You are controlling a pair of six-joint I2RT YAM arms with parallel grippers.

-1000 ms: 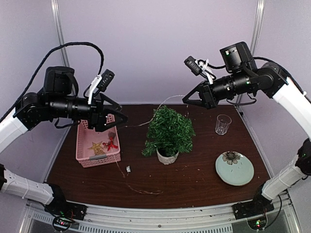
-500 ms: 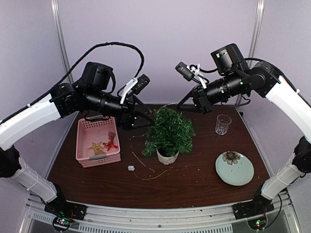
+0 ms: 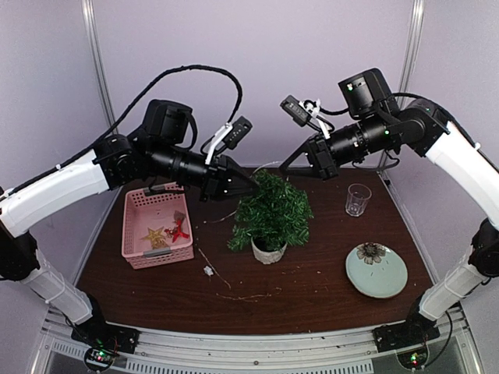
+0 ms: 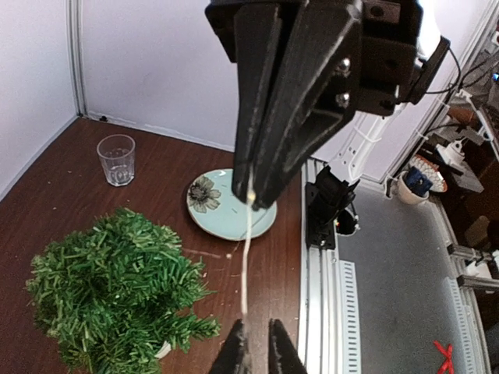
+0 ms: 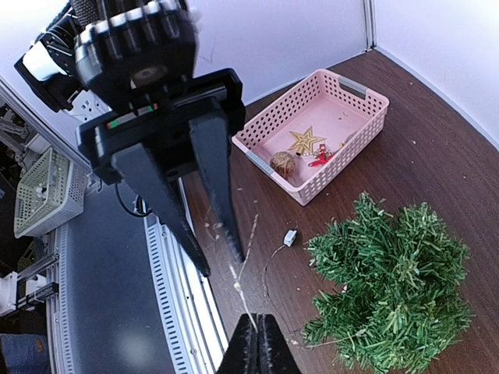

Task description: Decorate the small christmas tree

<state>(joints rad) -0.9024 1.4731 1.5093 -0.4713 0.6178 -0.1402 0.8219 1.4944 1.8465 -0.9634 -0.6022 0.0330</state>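
The small christmas tree (image 3: 271,209) stands up straight near the middle of the dark brown worktop (image 3: 320,308). Its long way runs up and down. Its bushy green top points up and its bottom sits in a little white pot (image 3: 267,251). It does not lean.

The left gripper (image 3: 251,187) is up in the air just beside the top of the tree, on the tree's left. It points to the right. Its fingers (image 4: 236,352) are close together, with a thin gap between them.

The right gripper (image 3: 285,165) is up above and in front of the top of the tree and points down and to the left. Its fingers are pressed tight together on a thin pale wire (image 4: 245,249). The wire runs from the right gripper's tips to the tips of the left gripper. I cannot tell if the wire is inside the left gap or only beside one finger.

A pink basket (image 3: 127,230) sits on the left side of the worktop. A gold star (image 3: 153,236) and a small red thing (image 3: 179,230) lie in it. A clear glass (image 3: 358,199) stands to the right of the tree. A pale green plate (image 3: 386,282) lies nearer the front, also on the right. A small white piece (image 3: 207,271) lies on the worktop in front of the basket, with a thin line beside it.
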